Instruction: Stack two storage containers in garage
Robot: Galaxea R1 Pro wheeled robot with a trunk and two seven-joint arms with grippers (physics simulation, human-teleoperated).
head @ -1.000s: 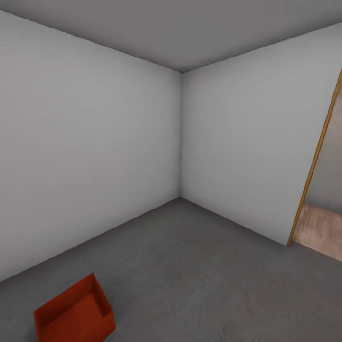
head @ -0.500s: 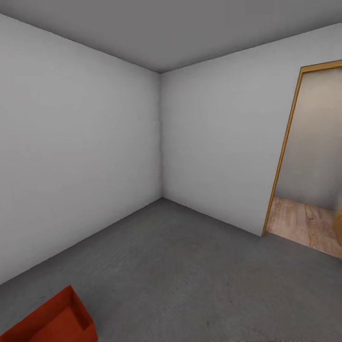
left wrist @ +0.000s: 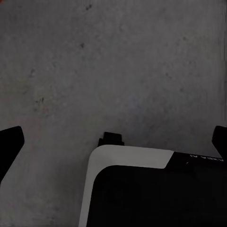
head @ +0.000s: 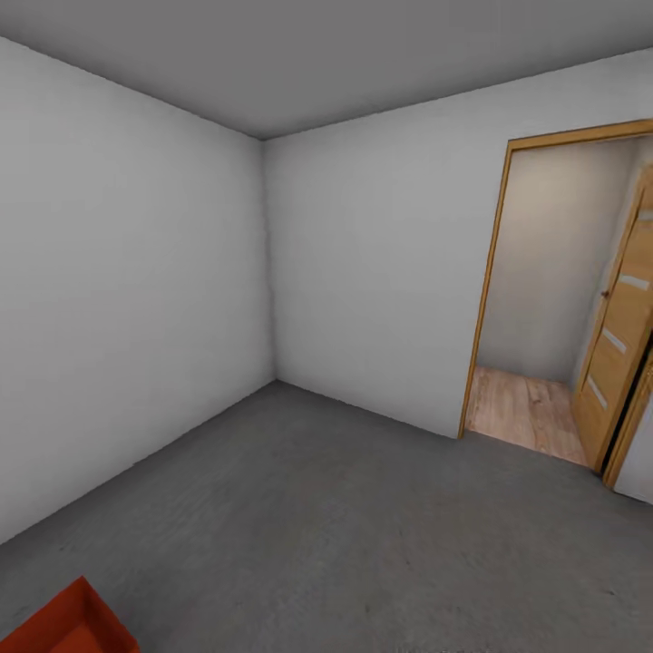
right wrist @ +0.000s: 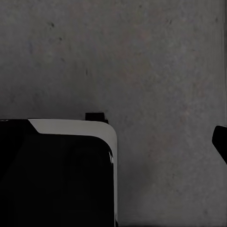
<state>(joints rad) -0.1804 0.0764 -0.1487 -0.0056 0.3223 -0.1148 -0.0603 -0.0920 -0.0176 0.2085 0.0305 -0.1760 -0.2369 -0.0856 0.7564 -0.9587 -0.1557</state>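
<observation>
I stand in the garage, facing a corner of its white walls (head: pixel 136 299). A corner of one orange-red storage container (head: pixel 68 628) shows at the lower left edge of the head view, resting on the dark grey concrete floor (head: pixel 363 535). My left gripper (left wrist: pixel 114 144) hangs over bare concrete, open, with its dark fingertips (left wrist: pixel 9 146) far apart and nothing between them. My right gripper (right wrist: pixel 113 142) also hangs over concrete; one fingertip (right wrist: pixel 220 142) shows at the picture's edge, spread wide and empty.
A wood-framed doorway (head: pixel 494 272) opens in the right wall onto a light wood-plank floor (head: pixel 526 408). Its panelled door (head: pixel 621 345) stands swung open at the far right. My white and black base (left wrist: pixel 137 189) shows under both wrists.
The whole head picture has shifted: the camera turned right. The container slid toward the lower left edge, and the doorway moved further into the picture and its open door came into view.
</observation>
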